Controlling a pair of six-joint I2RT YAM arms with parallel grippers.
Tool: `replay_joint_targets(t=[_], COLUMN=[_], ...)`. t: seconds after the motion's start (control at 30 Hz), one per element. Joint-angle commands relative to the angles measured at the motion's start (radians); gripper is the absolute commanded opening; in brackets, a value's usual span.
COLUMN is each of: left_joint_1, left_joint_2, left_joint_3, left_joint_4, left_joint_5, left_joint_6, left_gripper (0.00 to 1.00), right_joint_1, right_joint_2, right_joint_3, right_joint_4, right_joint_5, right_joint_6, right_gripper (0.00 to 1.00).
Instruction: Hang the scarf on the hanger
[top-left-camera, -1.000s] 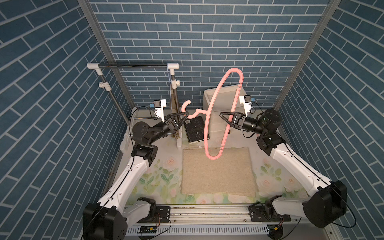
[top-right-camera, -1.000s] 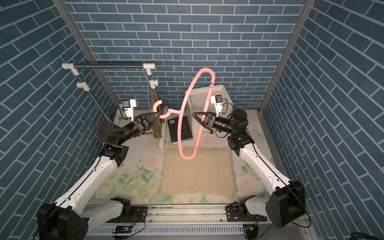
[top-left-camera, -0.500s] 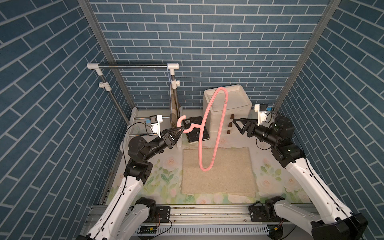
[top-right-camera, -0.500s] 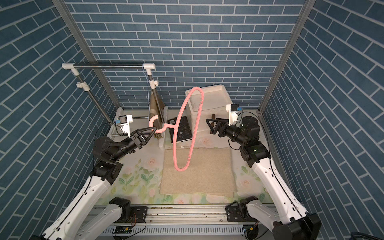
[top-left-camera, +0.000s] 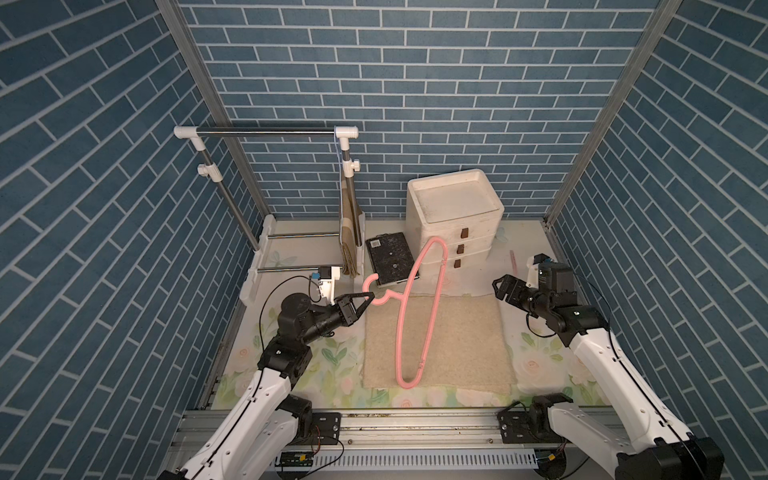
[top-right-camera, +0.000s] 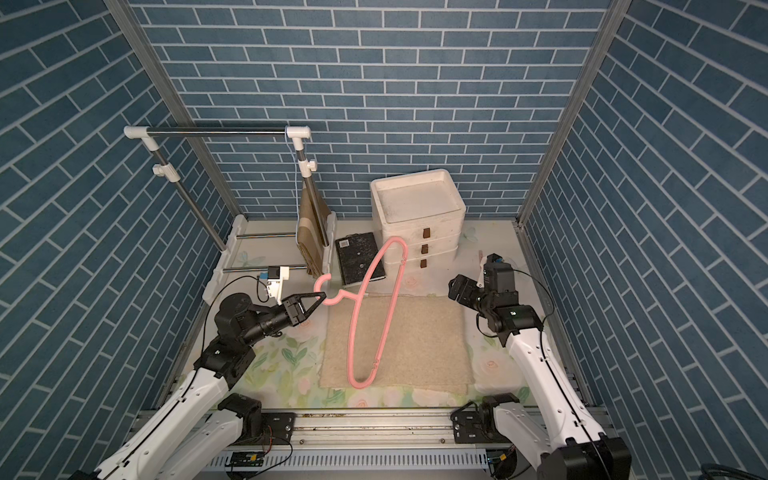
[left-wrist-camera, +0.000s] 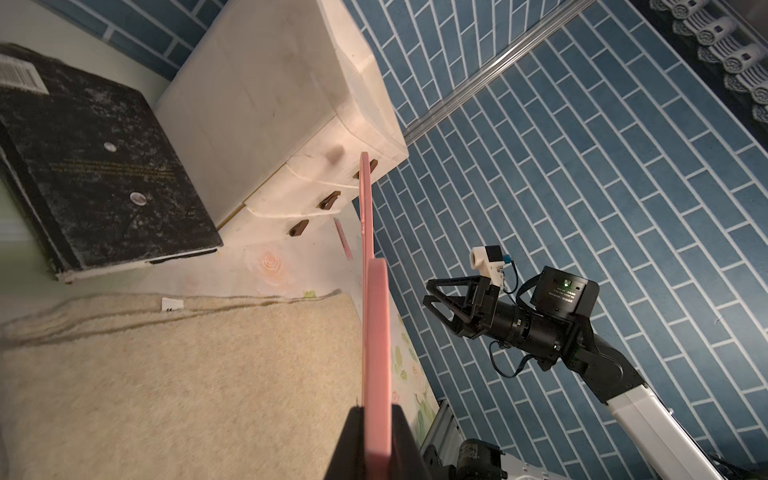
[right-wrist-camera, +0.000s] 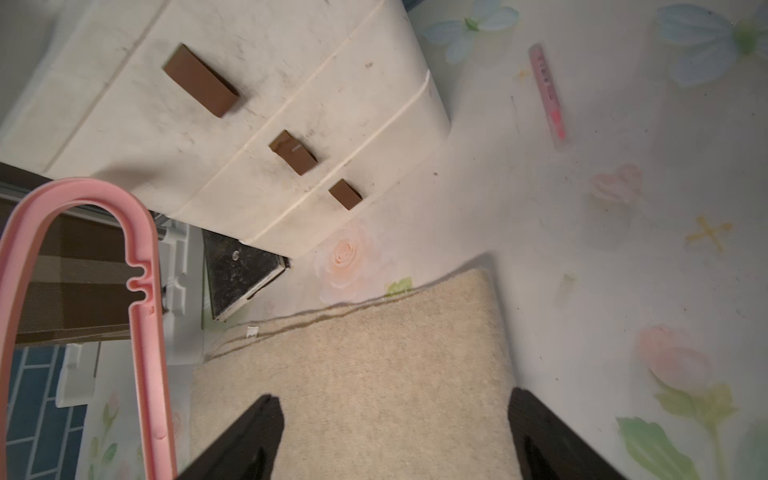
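The beige scarf (top-left-camera: 457, 340) is laid flat on the flowery table (top-left-camera: 332, 357), in the middle. The pink hanger (top-left-camera: 432, 314) is held up over its left part, turned on its side, with one end pointing down at the scarf; whether they touch cannot be told. Behind the scarf a black book (top-left-camera: 388, 259) and a white box of drawers (top-left-camera: 455, 208) are seen, and the hanger's top end is in front of the drawers. At the back left a clothes rail (top-left-camera: 266, 133) is set, with a brown cloth (top-left-camera: 349, 245) by its post. A pink pen (top-left-camera: 514, 262) is left by the right wall. The hanger is pinched by the curve of its hook by the left gripper (top-left-camera: 370, 296), pressed tight on it. The right gripper (top-left-camera: 498, 286) is spread wide with nothing in it, well apart from the hanger, beside the scarf's far right corner.
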Motion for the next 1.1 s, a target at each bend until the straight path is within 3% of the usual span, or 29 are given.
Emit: replay_joint_targets(t=[0.0,0.5,0.7,0.93,1.07], left_joint_1=[-0.019,-0.052,-0.084,-0.103,-0.129], left_joint_2=[-0.028,0.086,0.107,0.137,0.182], left_joint_3=[-0.045,-0.085,-0.089,-0.080,-0.067], left_joint_4=[0.022,0.032,0.036,0.041,0.053], left_joint_5=[-0.038,-0.101,-0.139,-0.188,-0.200], left_joint_6=[-0.014,0.037,0.036,0.033,0.033], left_gripper=[0.00,0.00,0.00,0.00,0.00], right_joint_1=[-0.005,-0.012,-0.028,-0.047,-0.048], right_joint_2=[0.008,0.099,0.119,0.124,0.126], right_joint_3=[-0.054,-0.264,-0.327,-0.393,-0.377], right_joint_4=[-0.073,0.000,0.040,0.115,0.193], right_joint_5=[0.046,-0.012,-0.146,-0.325,-0.431], right_joint_6=[0.040,0.067,0.055,0.068,0.068], right_gripper=[0.90,0.93,0.89,0.73,0.47])
